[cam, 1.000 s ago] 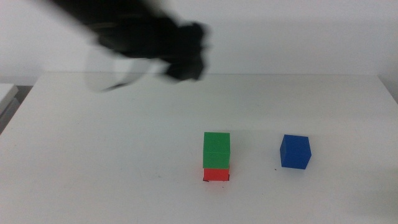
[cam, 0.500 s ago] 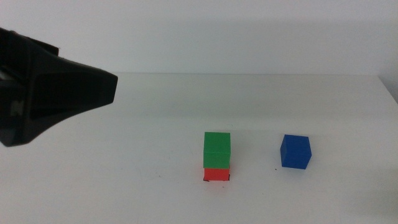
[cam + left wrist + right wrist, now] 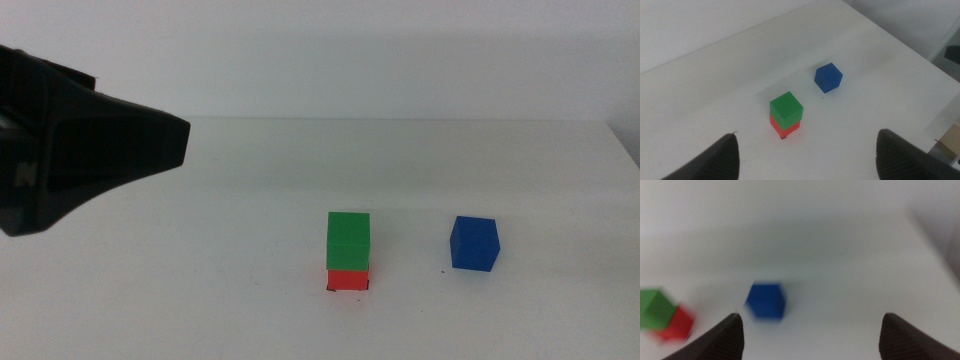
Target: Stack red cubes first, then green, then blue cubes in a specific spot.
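Table [image 3: 200, 300] mostly open. Obstacles: green cube [image 3: 348, 240] stacked on red cube [image 3: 347, 280], centre-right lower frame, and blue cube [image 3: 474, 243] to their right, apart from the stack w/ a clear lane of white surface between. Left arm [image 3: 70, 140] bulks large at upper left, held high, blocking that side of the frame. Lower left, bottom edge and far right of frame free for passage. Right wrist view blurred: blue cube ahead betw. wide-apart jaws, stack off to one side.

The left arm [image 3: 70, 150] is a matte black wedge-shaped shell; each claw's jaws are dark.
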Action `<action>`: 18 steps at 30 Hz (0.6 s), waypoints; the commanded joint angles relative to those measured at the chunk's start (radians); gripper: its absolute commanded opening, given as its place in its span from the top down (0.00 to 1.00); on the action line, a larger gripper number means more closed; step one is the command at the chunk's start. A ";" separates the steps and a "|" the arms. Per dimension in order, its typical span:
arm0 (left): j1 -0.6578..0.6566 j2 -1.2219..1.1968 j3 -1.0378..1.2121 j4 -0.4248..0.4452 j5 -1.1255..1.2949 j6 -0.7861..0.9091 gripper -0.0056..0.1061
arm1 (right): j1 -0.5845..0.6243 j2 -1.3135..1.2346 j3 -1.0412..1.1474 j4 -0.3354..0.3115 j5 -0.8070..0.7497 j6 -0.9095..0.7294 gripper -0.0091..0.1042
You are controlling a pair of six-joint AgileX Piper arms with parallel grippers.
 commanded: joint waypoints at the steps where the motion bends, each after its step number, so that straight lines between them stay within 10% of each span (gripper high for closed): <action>1: -0.001 -0.005 0.002 -0.002 -0.016 -0.008 0.11 | -0.009 0.196 -0.173 0.111 0.204 -0.077 0.10; 10: -0.001 -0.021 0.002 -0.002 -0.016 -0.008 0.11 | -0.009 0.700 -0.511 0.259 0.426 -0.045 0.10; 18: -0.001 -0.021 0.002 -0.002 -0.016 -0.008 0.11 | 0.131 1.023 -0.652 0.130 0.413 0.127 0.10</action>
